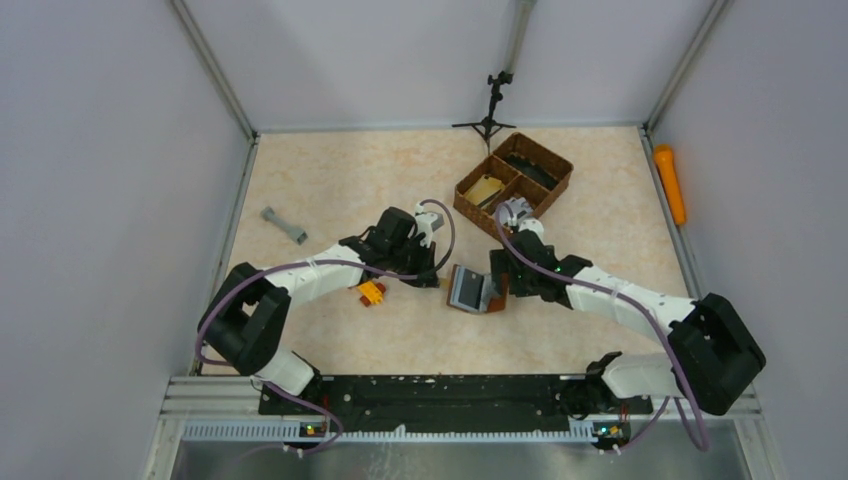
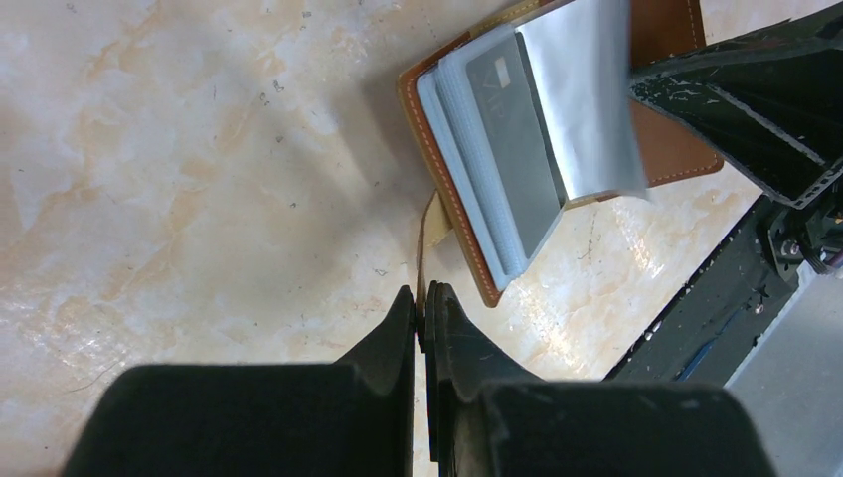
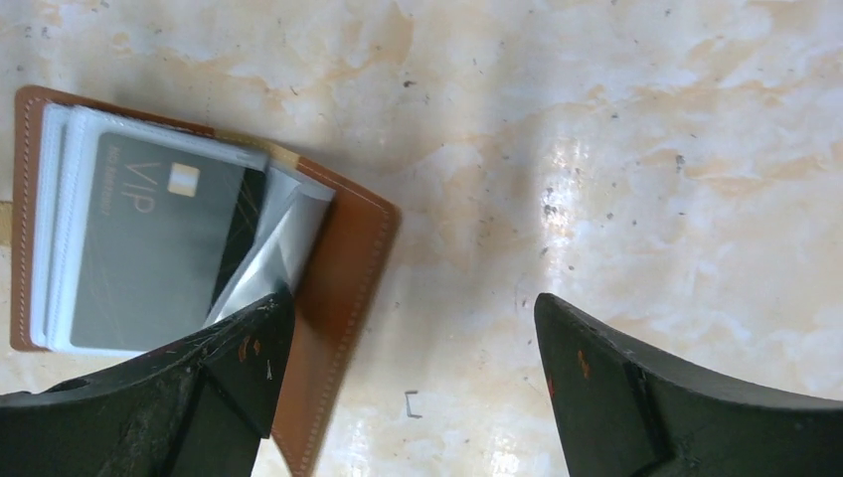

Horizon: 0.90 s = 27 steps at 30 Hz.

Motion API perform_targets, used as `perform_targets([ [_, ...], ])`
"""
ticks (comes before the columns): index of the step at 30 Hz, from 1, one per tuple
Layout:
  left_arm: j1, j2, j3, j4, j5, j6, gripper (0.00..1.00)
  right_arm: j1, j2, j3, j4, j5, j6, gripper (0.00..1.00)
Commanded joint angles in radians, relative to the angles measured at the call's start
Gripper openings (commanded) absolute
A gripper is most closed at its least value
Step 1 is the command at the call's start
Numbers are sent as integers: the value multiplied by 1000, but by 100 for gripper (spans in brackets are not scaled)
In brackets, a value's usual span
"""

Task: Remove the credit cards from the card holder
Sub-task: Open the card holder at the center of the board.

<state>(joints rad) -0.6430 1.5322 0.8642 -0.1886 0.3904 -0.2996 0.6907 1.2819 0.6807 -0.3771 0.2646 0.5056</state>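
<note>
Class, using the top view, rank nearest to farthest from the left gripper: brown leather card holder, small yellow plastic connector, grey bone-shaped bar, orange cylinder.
1. brown leather card holder, right beside the left gripper.
2. yellow connector, just left.
3. grey bar, far left.
4. orange cylinder, far right edge.

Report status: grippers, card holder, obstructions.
Left gripper shut on strap tab. Right gripper open, over card holder edge. Credit card not out yet. Nothing blocking.

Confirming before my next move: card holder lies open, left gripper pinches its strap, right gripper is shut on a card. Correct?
Not quite. The right wrist view shows the right gripper open, holding nothing; the card sits in the card holder. The left gripper does pinch the strap.
</note>
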Motion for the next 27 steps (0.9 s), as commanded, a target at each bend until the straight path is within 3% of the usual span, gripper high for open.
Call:
perform_targets([
  [1, 2, -5, 35, 5, -13, 19, 2, -11, -45, -1, -62, 44, 8, 93],
  [13, 3, -20, 25, 24, 15, 18, 2, -11, -135, 99, -86, -83, 1, 93],
  [21, 3, -72, -10, 81, 69, 16, 4, 2, -38, 282, -83, -161, -28, 93],
  [27, 2, -108, -33, 113, 106, 15, 4, 62, 8, 370, -31, -245, -4, 67],
])
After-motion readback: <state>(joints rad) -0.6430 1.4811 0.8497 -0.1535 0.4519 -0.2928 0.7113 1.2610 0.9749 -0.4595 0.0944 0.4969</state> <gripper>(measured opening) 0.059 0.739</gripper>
